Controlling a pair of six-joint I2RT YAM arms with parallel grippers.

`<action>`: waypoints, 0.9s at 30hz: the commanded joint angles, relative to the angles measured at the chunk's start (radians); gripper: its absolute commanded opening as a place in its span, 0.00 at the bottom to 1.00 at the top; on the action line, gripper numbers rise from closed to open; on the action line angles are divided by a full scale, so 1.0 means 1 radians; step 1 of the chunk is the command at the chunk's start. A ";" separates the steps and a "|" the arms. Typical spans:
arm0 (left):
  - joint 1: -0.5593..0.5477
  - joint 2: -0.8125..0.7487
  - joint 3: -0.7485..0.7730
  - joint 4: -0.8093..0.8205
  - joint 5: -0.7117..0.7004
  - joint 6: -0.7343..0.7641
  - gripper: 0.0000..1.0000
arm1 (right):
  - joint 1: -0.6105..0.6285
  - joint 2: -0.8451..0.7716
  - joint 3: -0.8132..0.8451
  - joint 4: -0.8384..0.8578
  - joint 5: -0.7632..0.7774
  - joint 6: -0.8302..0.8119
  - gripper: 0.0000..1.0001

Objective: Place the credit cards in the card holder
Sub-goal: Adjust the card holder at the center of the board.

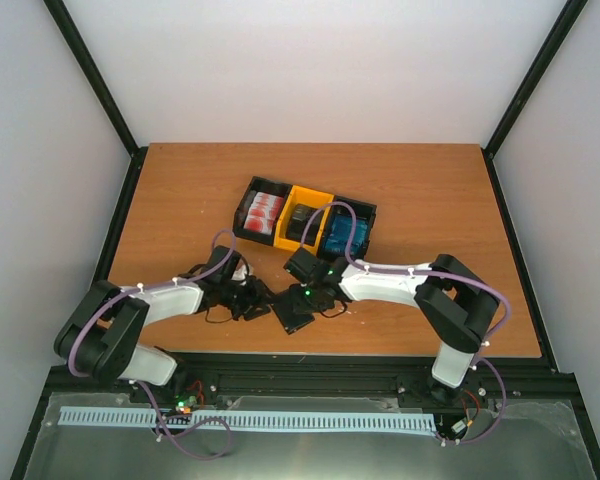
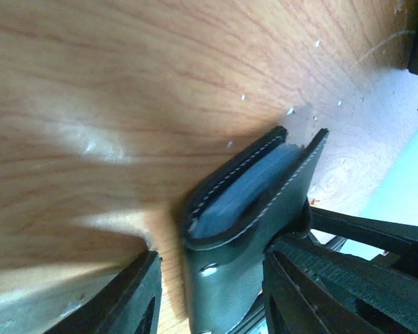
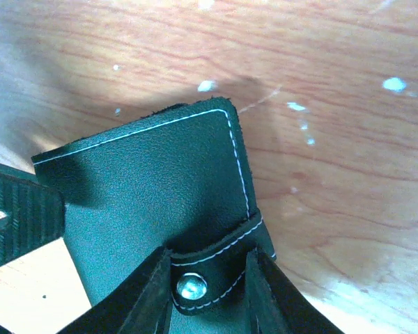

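Both grippers at the holder [image 1: 292, 315]
Left gripper [image 2: 210, 259] straddles it lengthwise, jaws spread; right gripper [image 3: 209, 256] pinches the tab [image 3: 219, 240] between its fingers

This looks like a robot test cell in a laboratory: plain white panels [image 1: 310, 70] and black frame posts [image 1: 90, 70] enclose the wooden table [image 1: 430, 180] from 9 to 3 o'clock, and two arms stand bolted on a metal rail [image 1: 310, 375] at 6 o'clock.
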 commanded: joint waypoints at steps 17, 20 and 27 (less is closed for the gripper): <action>-0.009 0.105 0.030 0.153 0.089 0.059 0.51 | -0.155 -0.092 -0.212 0.295 -0.273 0.162 0.29; -0.009 0.139 0.044 0.196 0.129 0.080 0.49 | -0.162 -0.075 -0.199 0.315 -0.313 0.155 0.29; -0.009 0.155 0.094 0.143 0.116 0.125 0.24 | -0.167 -0.054 -0.171 0.293 -0.297 0.129 0.29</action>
